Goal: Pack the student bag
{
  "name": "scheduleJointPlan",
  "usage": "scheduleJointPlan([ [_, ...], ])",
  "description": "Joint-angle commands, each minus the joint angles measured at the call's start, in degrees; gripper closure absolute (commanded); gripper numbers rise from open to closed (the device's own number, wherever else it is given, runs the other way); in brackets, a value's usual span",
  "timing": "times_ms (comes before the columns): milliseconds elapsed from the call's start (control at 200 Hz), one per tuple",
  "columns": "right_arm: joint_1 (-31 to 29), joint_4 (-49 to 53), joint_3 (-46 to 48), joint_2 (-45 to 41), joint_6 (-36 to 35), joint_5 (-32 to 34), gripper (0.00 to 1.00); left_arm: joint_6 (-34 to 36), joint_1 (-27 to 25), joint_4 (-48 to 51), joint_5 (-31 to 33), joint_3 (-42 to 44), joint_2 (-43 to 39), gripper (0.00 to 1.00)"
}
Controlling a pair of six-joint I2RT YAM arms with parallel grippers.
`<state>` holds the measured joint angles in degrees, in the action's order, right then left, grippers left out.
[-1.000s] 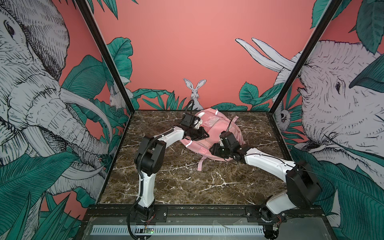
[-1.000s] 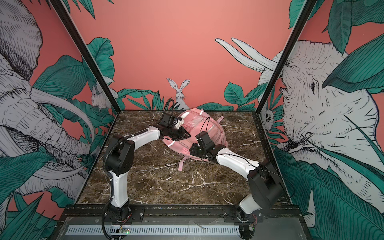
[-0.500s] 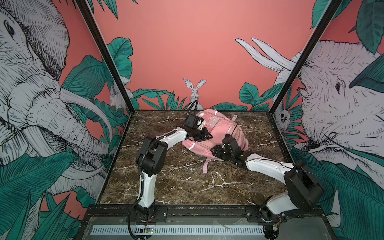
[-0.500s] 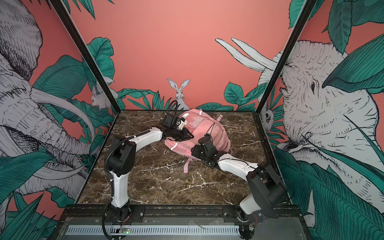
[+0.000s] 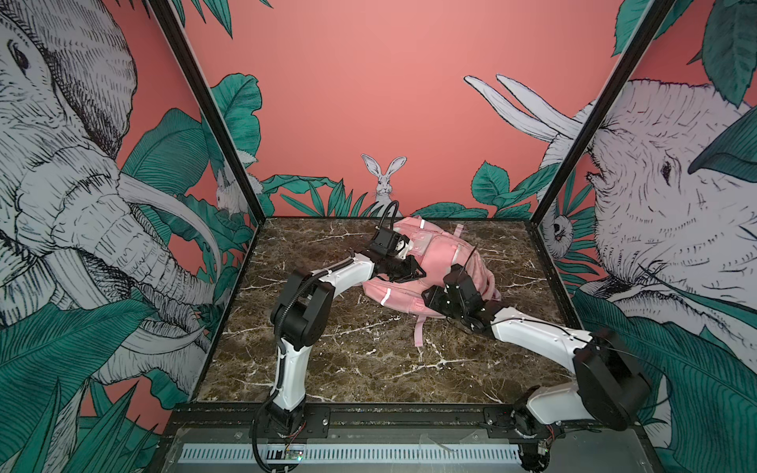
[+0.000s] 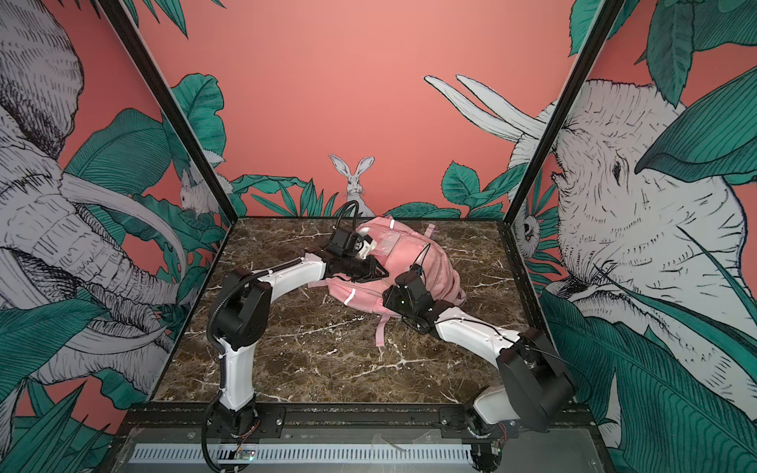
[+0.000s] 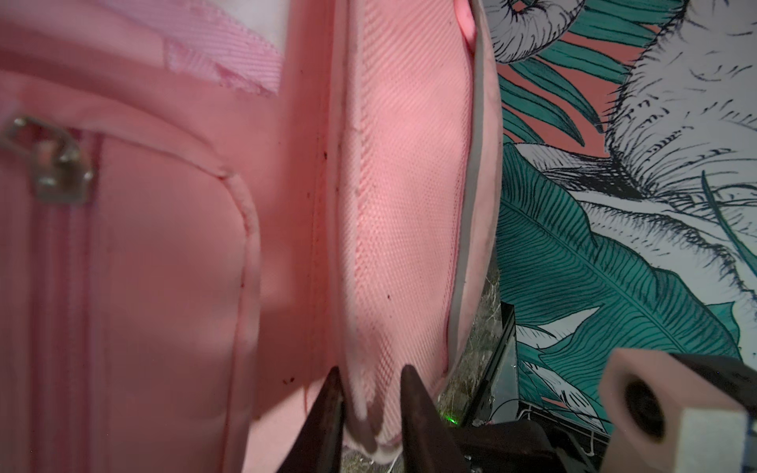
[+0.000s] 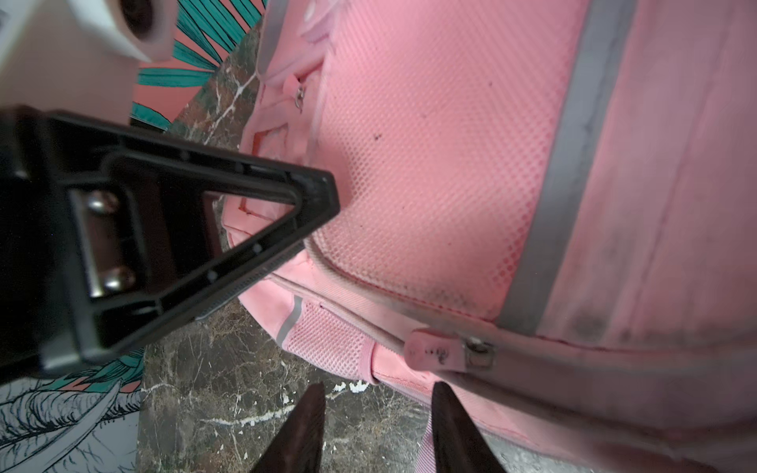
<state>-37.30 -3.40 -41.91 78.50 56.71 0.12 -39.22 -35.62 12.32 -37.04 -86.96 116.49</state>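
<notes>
The student bag, a soft pink backpack with white reflective strips, lies at the back middle of the marble table. My left gripper is shut on a mesh edge of the bag with grey piping. At the bag's front right side, my right gripper stands open over bare marble. A pink zipper pull on the bag lies just beyond its fingertips. The left gripper's black finger shows in the right wrist view, pressed against the mesh.
A loose pink strap trails from the bag onto the table toward the front. Painted walls and black corner posts close in the back and sides. A black rail runs along the front edge.
My left gripper has moved right and toward the front, and the bag and its strap have shifted with it. The right gripper has shifted slightly to the right, jaws narrowing a little.
</notes>
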Motion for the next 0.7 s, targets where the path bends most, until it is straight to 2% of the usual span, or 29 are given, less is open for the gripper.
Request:
scheduleJointPlan([
  [0,-0.2,-2.0,4.1,-3.9,2.1,4.4,0.59,0.1,-1.2,-1.1,-2.6,-0.8,-1.0,0.74],
  [300,-0.3,-4.3,6.8,-5.4,3.0,7.6,0.61,-0.1,-1.2,-1.1,-2.8,-1.2,-0.8,0.74],
  [695,0.7,-8.8,5.1,-1.3,4.6,5.8,0.63,-0.1,-1.3,-1.0,-2.5,-0.7,-0.8,0.73],
])
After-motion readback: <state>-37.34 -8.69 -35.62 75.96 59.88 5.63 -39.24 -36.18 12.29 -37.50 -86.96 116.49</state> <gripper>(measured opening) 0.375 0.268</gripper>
